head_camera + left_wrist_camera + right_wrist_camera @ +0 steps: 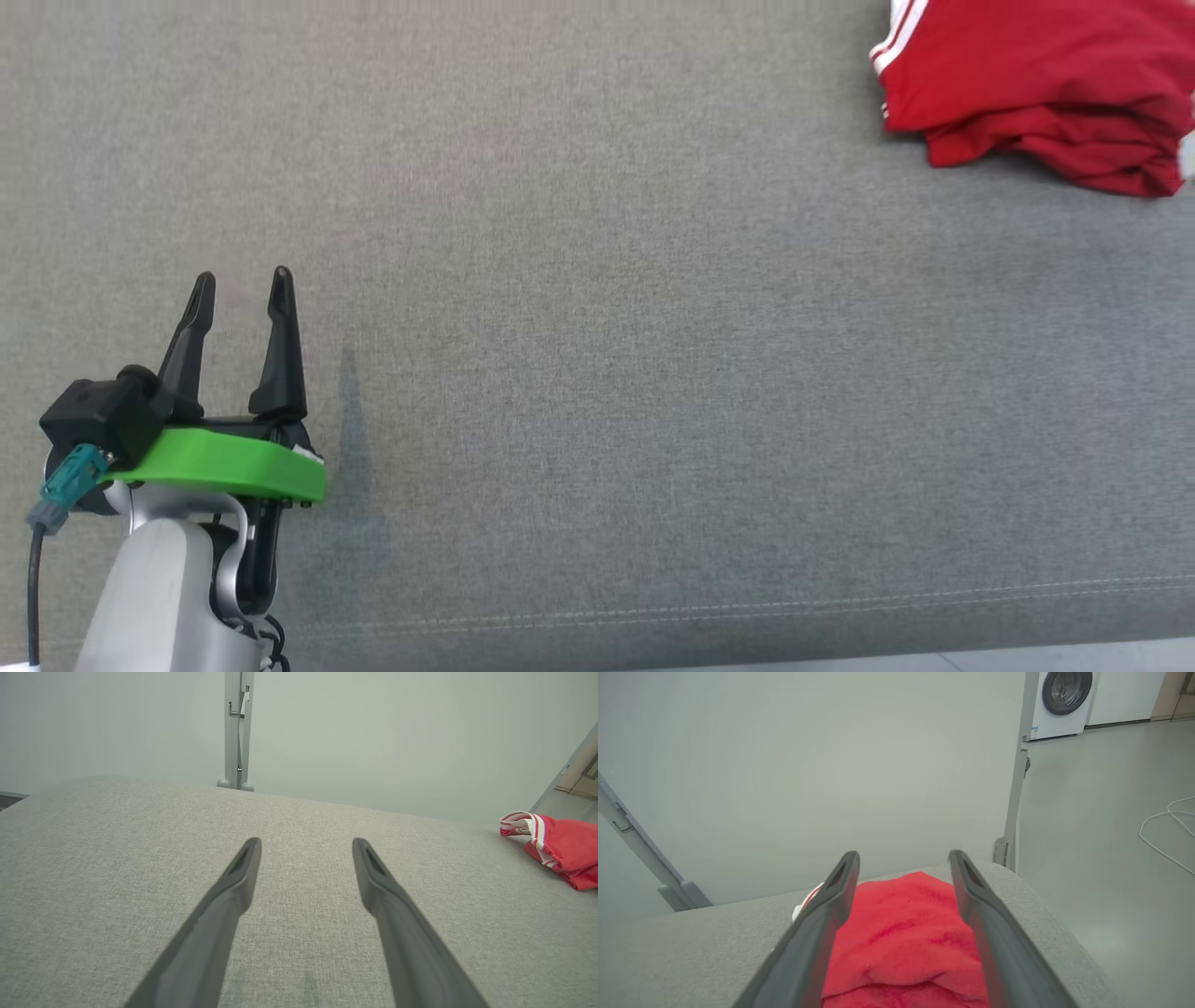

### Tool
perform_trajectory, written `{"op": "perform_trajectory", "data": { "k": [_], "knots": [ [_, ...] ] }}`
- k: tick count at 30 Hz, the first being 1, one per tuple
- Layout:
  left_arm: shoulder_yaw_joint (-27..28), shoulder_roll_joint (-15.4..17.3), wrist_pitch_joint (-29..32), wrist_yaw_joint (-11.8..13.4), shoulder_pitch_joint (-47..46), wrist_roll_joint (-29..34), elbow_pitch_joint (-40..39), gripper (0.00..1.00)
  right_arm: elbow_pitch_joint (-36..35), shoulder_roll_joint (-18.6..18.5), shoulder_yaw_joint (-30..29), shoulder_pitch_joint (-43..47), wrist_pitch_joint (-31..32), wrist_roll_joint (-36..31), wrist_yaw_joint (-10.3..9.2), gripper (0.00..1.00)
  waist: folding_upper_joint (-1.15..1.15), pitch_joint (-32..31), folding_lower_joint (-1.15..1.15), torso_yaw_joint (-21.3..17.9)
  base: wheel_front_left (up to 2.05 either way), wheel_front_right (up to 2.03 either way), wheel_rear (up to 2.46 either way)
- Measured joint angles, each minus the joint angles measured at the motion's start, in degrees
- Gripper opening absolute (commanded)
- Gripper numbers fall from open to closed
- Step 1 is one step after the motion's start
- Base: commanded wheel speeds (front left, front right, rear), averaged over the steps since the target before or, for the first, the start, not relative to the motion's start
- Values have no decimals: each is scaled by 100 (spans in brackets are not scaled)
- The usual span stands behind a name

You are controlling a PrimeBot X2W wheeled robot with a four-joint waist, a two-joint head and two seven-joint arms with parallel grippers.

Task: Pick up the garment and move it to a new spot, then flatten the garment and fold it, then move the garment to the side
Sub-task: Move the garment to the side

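The garment (1041, 89) is a red folded bundle with white stripes, lying at the far right of the grey cushioned surface. It also lies at the right edge of the left wrist view, garment (563, 851). My left gripper (243, 285) stands open at the lower left over bare fabric, far from the garment; its two dark fingers (236, 884) are spread with nothing between them. In the right wrist view my right gripper (903, 858) is open, its fingers (971, 891) straddling the red garment (903, 924) just above or beside it; contact cannot be told.
The grey surface (597, 373) has a stitched front edge near the bottom. A pale wall panel with a metal post (238, 728) stands behind it. Past the surface's right end lie the floor, a white cable (1164, 833) and a washing machine (1062, 700).
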Motion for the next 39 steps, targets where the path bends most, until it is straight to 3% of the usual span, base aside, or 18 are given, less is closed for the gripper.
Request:
{"op": "perform_trajectory", "data": {
  "k": [5,11,25,39],
  "knots": [
    [101,-3,0,1,230,1,101,100,-642,358,42,638,8,-114,196,100,0,-448,0,-127,0,0,0],
    [162,-73,0,1,593,7,181,100,-1695,639,-339,1349,10,-454,233,100,0,-976,0,-286,0,0,0],
    [212,-215,1,1,1057,1,151,100,-2907,1131,-935,3370,24,-1168,-175,100,0,-1749,0,-469,0,0,0],
    [191,-213,1,1,1139,421,16,100,-3549,1443,-1055,4193,25,-1928,-232,100,0,-1757,0,-461,0,0,0]
  ]
}}
